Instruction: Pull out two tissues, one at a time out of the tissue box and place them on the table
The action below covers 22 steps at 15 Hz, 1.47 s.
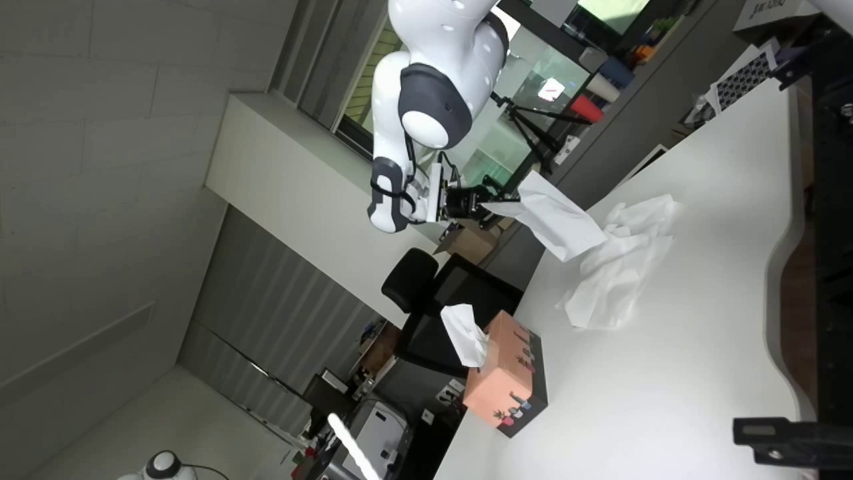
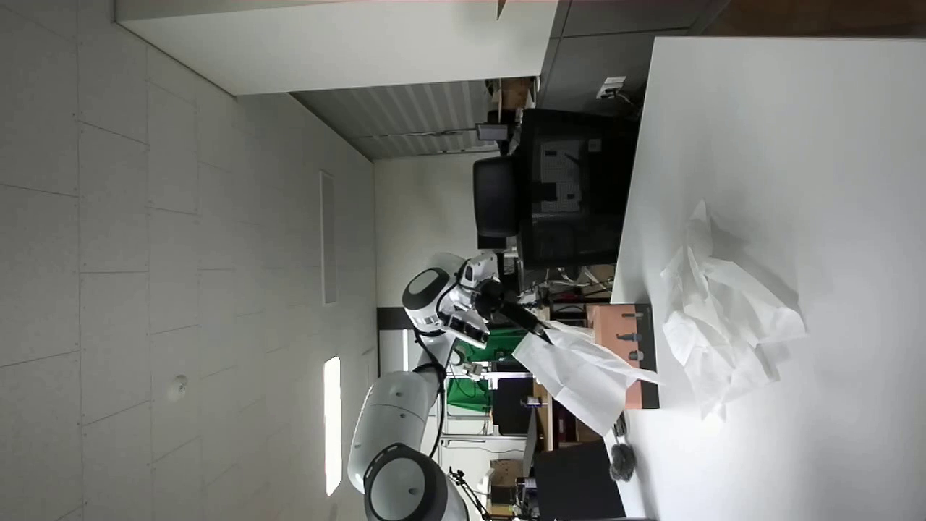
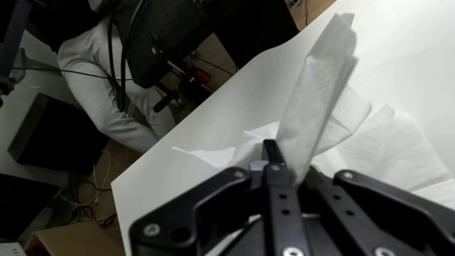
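The hand (image 2: 545, 333) is pinching a tissue (image 1: 556, 219) that is hanging over the table (image 1: 723, 300), probably for placing near the crumpled paper (image 2: 723, 318) lying there.

The white arm (image 1: 433, 40) has grey bands (image 1: 436, 100), black cables (image 2: 441, 387) and black, silver-screwed jaws.

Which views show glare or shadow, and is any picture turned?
Both exterior views lie sideways; in an exterior view the ceiling light is blown out, and the loose tissue casts a soft shadow on the table; in the wrist view the table nearly washes out toward the upper right, and the loose tissue's edges look faint.
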Available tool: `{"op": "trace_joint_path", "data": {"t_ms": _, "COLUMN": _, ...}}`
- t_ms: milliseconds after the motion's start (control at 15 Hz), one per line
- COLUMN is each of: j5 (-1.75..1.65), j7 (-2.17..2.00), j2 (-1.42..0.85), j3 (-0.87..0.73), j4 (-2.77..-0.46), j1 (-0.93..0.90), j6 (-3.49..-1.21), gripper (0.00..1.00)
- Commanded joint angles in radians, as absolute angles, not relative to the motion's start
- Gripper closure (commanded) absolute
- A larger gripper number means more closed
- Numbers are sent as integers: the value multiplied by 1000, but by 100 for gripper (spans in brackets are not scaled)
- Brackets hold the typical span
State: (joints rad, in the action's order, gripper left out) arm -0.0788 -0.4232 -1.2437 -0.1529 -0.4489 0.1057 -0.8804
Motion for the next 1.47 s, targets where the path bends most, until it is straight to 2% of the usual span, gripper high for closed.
{"op": "trace_joint_path", "data": {"t_ms": 0, "j5": -80, "j7": -364, "j2": -1344, "j3": -141, "j4": -365, "j1": 112, "j6": -831, "gripper": 100}}
{"op": "trace_joint_path", "data": {"t_ms": 200, "j5": -79, "j7": -329, "j2": -1342, "j3": -143, "j4": -482, "j1": 107, "j6": -865, "gripper": 100}}
{"op": "trace_joint_path", "data": {"t_ms": 267, "j5": -82, "j7": -318, "j2": -1419, "j3": -142, "j4": -371, "j1": 116, "j6": -806, "gripper": 100}}
{"op": "trace_joint_path", "data": {"t_ms": 467, "j5": -87, "j7": -333, "j2": -1470, "j3": -152, "j4": -351, "j1": 114, "j6": -790, "gripper": 100}}
{"op": "trace_joint_path", "data": {"t_ms": 533, "j5": -83, "j7": -345, "j2": -1420, "j3": -158, "j4": -461, "j1": 103, "j6": -854, "gripper": 100}}
{"op": "trace_joint_path", "data": {"t_ms": 600, "j5": -86, "j7": -349, "j2": -1430, "j3": -163, "j4": -454, "j1": 101, "j6": -873, "gripper": 100}}
{"op": "trace_joint_path", "data": {"t_ms": 667, "j5": -91, "j7": -349, "j2": -1501, "j3": -160, "j4": -329, "j1": 109, "j6": -844, "gripper": 100}}
{"op": "trace_joint_path", "data": {"t_ms": 1067, "j5": -91, "j7": -457, "j2": -1469, "j3": -148, "j4": -389, "j1": 95, "j6": -1133, "gripper": 100}}
{"op": "trace_joint_path", "data": {"t_ms": 1133, "j5": -93, "j7": -492, "j2": -1469, "j3": -151, "j4": -394, "j1": 90, "j6": -1195, "gripper": 74}}
{"op": "trace_joint_path", "data": {"t_ms": 1267, "j5": -85, "j7": -555, "j2": -1469, "j3": -147, "j4": -398, "j1": 86, "j6": -1305, "gripper": 67}}
{"op": "trace_joint_path", "data": {"t_ms": 1400, "j5": -72, "j7": -623, "j2": -1470, "j3": -140, "j4": -401, "j1": 83, "j6": -1405, "gripper": 53}}
